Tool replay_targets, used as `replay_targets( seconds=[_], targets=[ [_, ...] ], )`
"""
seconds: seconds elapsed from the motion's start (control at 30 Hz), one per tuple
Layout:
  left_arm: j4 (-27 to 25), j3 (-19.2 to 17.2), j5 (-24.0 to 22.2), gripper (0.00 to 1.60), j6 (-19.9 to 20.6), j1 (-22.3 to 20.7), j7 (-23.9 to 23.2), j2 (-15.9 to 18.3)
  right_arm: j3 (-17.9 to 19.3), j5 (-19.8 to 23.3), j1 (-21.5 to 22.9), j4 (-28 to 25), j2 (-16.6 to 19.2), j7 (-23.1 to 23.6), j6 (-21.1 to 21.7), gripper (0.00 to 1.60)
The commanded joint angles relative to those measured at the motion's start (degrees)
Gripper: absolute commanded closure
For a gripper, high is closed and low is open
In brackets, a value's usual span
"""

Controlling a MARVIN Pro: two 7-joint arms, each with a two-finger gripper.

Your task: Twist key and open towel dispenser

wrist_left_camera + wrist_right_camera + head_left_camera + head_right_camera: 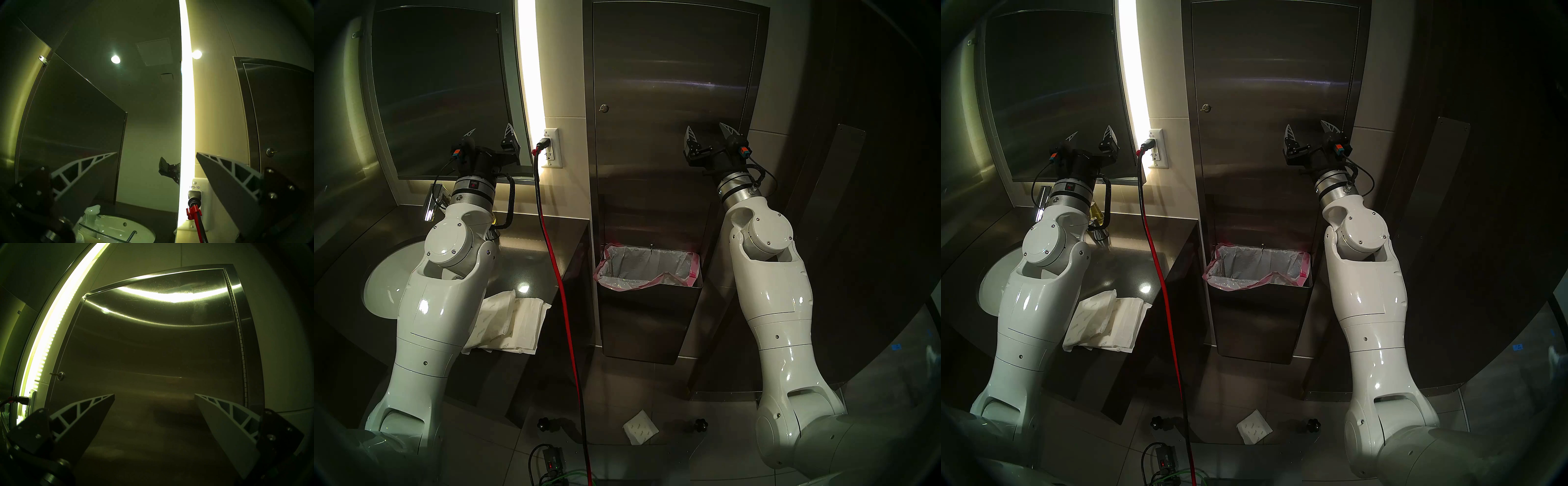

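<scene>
Key [603, 108] and lock sit on the left edge of the towel dispenser [673, 101] door, about halfway up the long steel panel, and you have not touched them yet. Your right gripper [709, 134] hangs in front of the door's right side, below the lock and well apart from it, fingers spread wide and empty. Your left gripper [490, 134] is in front of the mirror [439, 85], fingers equally wide, holding nothing.

The main risk is the size of the key: it is far smaller than a finger, so a slightly off approach would likely push it sideways or slide off the steel instead of pinching it. Close too early and you will probably clamp the lock rim.

The hinge [241, 344] runs down the door's right edge, so I judge the door swings toward your right arm; keep that arm from blocking it. To the left of the lock, the wall outlet [550, 147] and the red cable [558, 271] hang close, and a left-arm approach could snag them. Below, the bin [648, 271] juts out, leaving open room mostly in front of the panel.
</scene>
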Motion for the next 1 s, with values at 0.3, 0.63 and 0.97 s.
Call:
replay_targets(
  seconds=[0.3,0.63,0.97],
  targets=[
    [-0.36,-0.04,0.0,0.0,-0.03,-0.72,-0.01,0.02,-0.01,0.03,0.44,-0.56,-0.01,0.04,-0.04,0.0],
    [-0.36,-0.04,0.0,0.0,-0.04,-0.72,-0.02,0.02,-1.5,-1.19,1.27,-0.05,1.41,2.22,-0.47,0.0],
    [-0.36,-0.05,0.0,0.0,-0.04,-0.71,-0.02,0.02,-2.43,-0.65,3.54,1.0,3.74,7.47,0.16,0.0]
  ],
)
